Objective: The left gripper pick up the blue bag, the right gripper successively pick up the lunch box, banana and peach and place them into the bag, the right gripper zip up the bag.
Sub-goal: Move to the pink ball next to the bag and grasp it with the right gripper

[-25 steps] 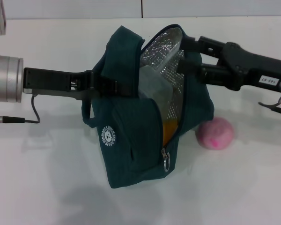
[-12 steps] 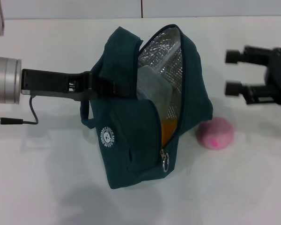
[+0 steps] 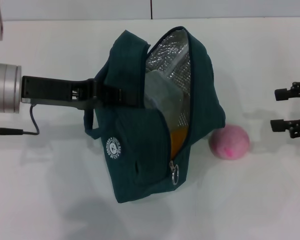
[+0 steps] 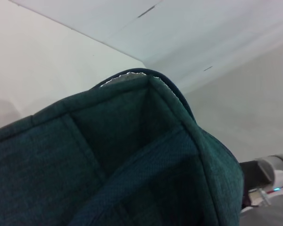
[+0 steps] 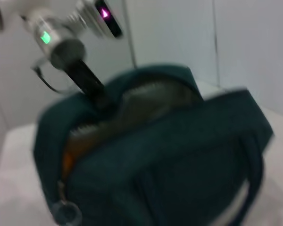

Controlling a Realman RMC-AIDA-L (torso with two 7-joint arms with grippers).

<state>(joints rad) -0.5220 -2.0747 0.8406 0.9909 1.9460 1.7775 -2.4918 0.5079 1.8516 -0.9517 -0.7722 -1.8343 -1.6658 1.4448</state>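
Observation:
The blue bag [image 3: 140,135] hangs open above the white table, its silver lining showing. My left gripper [image 3: 121,96] is shut on the bag's upper edge and holds it up. Inside the bag I see the clear lunch box [image 3: 162,95] and a strip of the orange-yellow banana [image 3: 176,139]. The zipper's ring pull [image 3: 175,173] hangs at the lower front. The pink peach [image 3: 229,142] lies on the table just right of the bag. My right gripper [image 3: 278,110] is open and empty at the right edge, apart from bag and peach. The bag fills the left wrist view [image 4: 108,165] and the right wrist view [image 5: 155,155].
The white table [image 3: 50,190] spreads around the bag, with a wall seam at the back. The left arm's silver wrist [image 3: 2,92] and its cable [image 3: 32,127] lie at the left edge.
My right gripper has pulled out of the bag's opening and moved right to the frame edge, empty. The bag, the left gripper and the peach have stayed in place.

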